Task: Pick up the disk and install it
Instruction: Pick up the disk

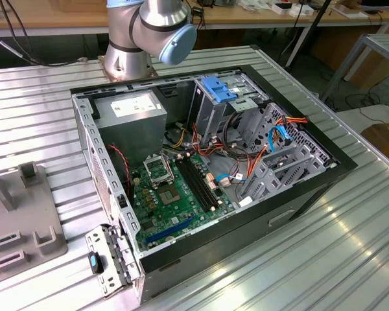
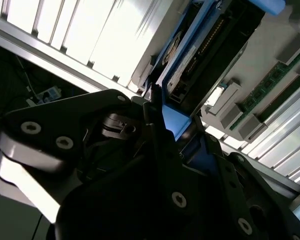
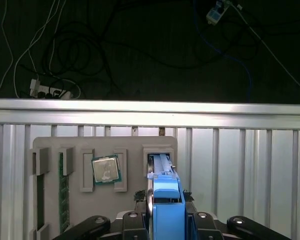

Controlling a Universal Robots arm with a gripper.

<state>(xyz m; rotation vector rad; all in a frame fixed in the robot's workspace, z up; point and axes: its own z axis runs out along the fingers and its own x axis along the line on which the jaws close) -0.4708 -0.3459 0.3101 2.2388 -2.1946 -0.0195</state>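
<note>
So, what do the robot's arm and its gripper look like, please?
The arm has thick, rounded silver-grey metal segments, and one joint carries a round light blue cap. The gripper is black, built of flat linkage plates with small pale screw heads.

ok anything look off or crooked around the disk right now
Nothing stands out. The disk stands straight in its slot in the tray, with the gripper around it. The chip beside it sits in its own holder, and no damage shows.
</note>
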